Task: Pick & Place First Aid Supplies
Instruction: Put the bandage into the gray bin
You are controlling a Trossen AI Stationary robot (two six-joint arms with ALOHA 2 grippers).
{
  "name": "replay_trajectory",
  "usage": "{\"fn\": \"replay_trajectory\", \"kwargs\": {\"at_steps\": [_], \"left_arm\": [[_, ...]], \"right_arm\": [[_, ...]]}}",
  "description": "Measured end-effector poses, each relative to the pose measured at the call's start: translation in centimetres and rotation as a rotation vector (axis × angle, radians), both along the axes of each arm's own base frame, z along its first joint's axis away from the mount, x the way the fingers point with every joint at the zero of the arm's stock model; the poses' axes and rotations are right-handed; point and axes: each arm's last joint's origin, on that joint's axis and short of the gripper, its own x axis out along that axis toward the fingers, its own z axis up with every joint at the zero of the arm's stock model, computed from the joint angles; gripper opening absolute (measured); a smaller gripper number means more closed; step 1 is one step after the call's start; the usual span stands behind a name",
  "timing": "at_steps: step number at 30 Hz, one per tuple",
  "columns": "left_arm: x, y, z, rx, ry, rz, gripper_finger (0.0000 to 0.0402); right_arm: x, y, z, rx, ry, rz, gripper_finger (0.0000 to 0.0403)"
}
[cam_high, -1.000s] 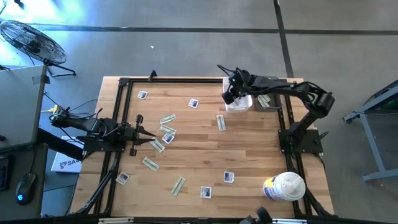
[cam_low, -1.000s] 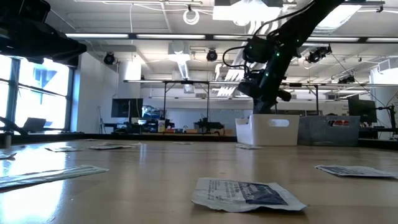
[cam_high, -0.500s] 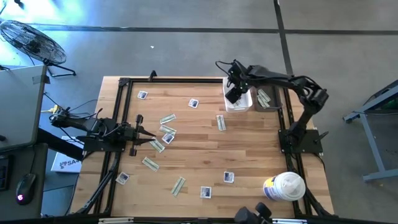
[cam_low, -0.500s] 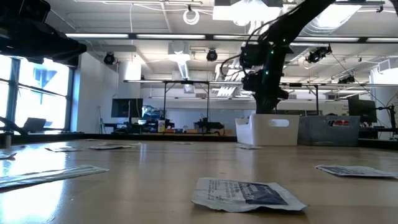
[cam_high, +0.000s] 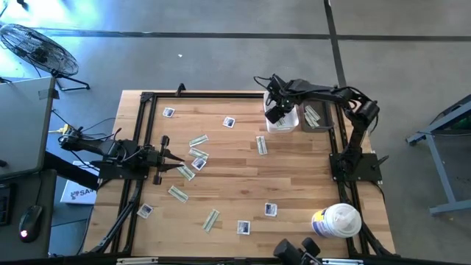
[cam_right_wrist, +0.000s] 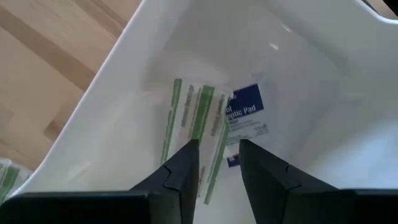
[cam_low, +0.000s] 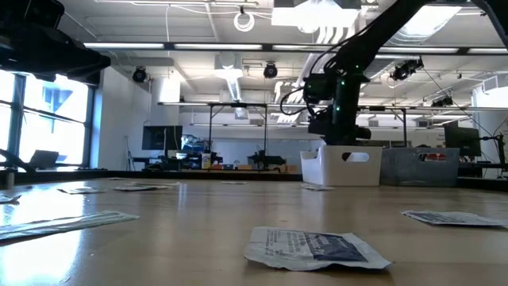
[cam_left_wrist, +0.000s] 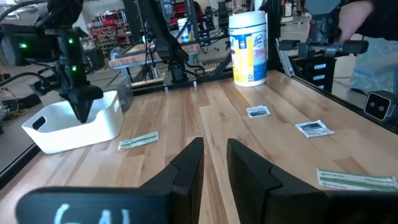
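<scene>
Closest to the low camera, a square white packet (cam_low: 317,248) lies flat on the table (cam_high: 294,177), with a pale strip (cam_low: 71,222) off to one side of it. From above I count many more supplies loose on the wood: a cluster of strips (cam_high: 197,153) just in front of my left gripper (cam_high: 168,157), a single strip (cam_high: 260,144) near the bin, and square packets (cam_high: 270,210) toward the end where the round canister (cam_high: 338,219) stands. My left arm waits at its own edge of the table with its fingers a little apart and nothing between them.

At the far end, my right gripper (cam_high: 274,110) hangs over the white bin (cam_high: 283,125), pointing down into it. Its wrist camera looks straight into the bin: two green-printed strips (cam_right_wrist: 199,112) and a blue-printed pad packet (cam_right_wrist: 245,115) rest on the floor of it. My fingers are parted, and I see nothing clamped between them, so I take them as empty.

I judge this to be the pick-up end of one cycle, with most of the supplies out on the table. The next move calls for lowering further into the white bin and closing on a packet there, down low, since these lie flat and give little edge to pinch.
</scene>
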Motion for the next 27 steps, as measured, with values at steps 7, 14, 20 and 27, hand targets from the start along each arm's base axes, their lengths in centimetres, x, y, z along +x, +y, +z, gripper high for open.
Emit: {"fn": "replay_trajectory", "kwargs": {"at_steps": [7, 14, 20, 27], "left_arm": [[0.0, 0.0, 0.0, 0.000, 0.000, 0.000, 0.0069], [0.0, 0.0, 0.0, 0.000, 0.000, 0.000, 0.0069], [0.0, 0.0, 0.0, 0.000, 0.000, 0.000, 0.0069], [0.0, 0.0, 0.0, 0.000, 0.000, 0.000, 0.0069]], "right_arm": [[0.6, -0.6, -2.0, 0.031, -0.002, 0.002, 0.0109], [0.7, -0.6, -2.3, 0.044, -0.011, -0.005, 0.0108], [0.7, -0.5, -2.3, 0.062, -0.027, -0.027, 0.0100], [0.6, -0.7, -2.2, 0.064, -0.031, -0.039, 0.0029]]}}
